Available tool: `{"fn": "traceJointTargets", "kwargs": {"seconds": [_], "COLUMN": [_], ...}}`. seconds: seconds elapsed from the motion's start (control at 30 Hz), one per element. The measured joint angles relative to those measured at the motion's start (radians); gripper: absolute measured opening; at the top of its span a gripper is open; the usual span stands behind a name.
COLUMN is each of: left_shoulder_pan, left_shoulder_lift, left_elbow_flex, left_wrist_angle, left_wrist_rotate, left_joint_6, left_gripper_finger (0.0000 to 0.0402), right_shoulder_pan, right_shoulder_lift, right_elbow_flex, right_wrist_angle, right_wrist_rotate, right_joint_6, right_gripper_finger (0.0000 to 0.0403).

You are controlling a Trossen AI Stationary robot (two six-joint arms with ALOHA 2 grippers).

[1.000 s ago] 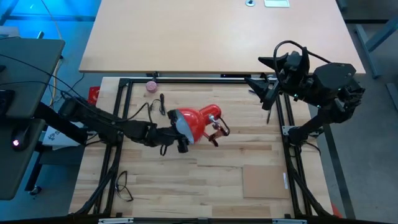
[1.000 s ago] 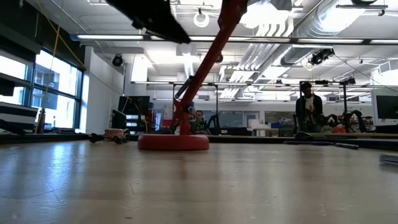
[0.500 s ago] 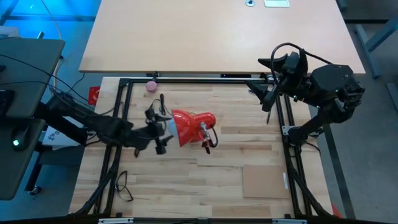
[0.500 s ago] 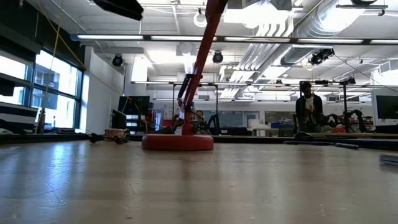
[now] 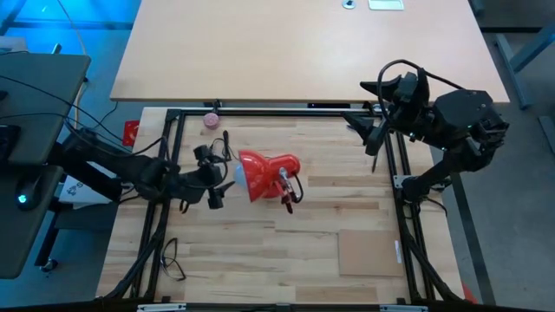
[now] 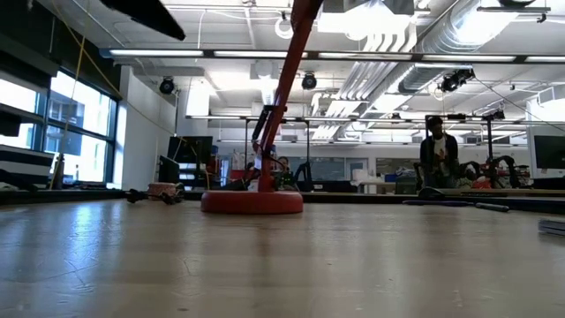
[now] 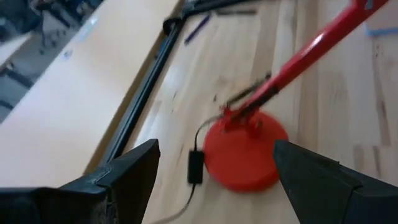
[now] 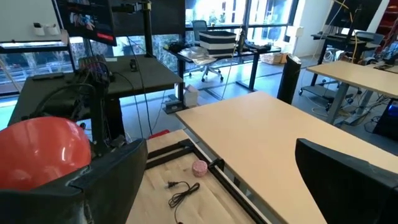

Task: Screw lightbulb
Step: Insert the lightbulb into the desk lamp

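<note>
**Ann:** Well, where's the lightbulb? I can't pick it out on its own. Something pale sits at the mouth of the red lamp shade [image 5: 258, 173], but whether that's the bulb or only the shade's white lining, I can't tell.

**Ben:** It's in neither hand, that much is plain. The left hand [image 5: 219, 178] hangs just beside the shade's mouth with its fingers spread wide and nothing between them. Its wrist view looks straight past them at the lamp base [image 7: 242, 152] and the slanting stem [image 7: 311, 53].

**Ann:** And the right hand [image 5: 371, 143]?

**Ben:** It's parked up at the far right corner, fingers apart and empty, well away from the lamp.

**Ann:** So which step are we on?

**Ben:** I'd judge we're right at the socket, either between turns or just finished. If another turn is due, the left hand must line up square with the shade's mouth, close gently and twist without tipping the lamp.

**Ann:** Is there room for that?

**Ben:** There's plenty of bare bench [image 5: 286, 243] in front. The tight side is the left, where the black frame [image 5: 173, 156] runs close behind the wrist. The pink cylinder [image 5: 210, 120] sits at the back rail, out of the way.
</note>
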Motion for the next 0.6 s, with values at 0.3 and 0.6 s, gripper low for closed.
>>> {"fn": "traceJointTargets", "kwargs": {"seconds": [0.3, 0.6], "left_shoulder_pan": [0.000, -0.003], "left_shoulder_lift": [-0.176, -0.277], "left_elbow_flex": [0.000, 0.000], "left_wrist_angle": [-0.136, -0.141], "left_wrist_rotate": [0.006, 0.105], "left_joint_6": [-0.232, -0.234], "left_gripper_finger": [0.0305, 0.0305], "right_shoulder_pan": [0.000, 0.000], "right_shoulder_lift": [-0.017, -0.027], "right_elbow_flex": [0.000, 0.000], "right_wrist_angle": [-0.008, -0.008], "right_wrist_rotate": [0.006, 0.011], "right_joint_6": [0.007, 0.008], "right_gripper_finger": [0.0399, 0.0399]}}
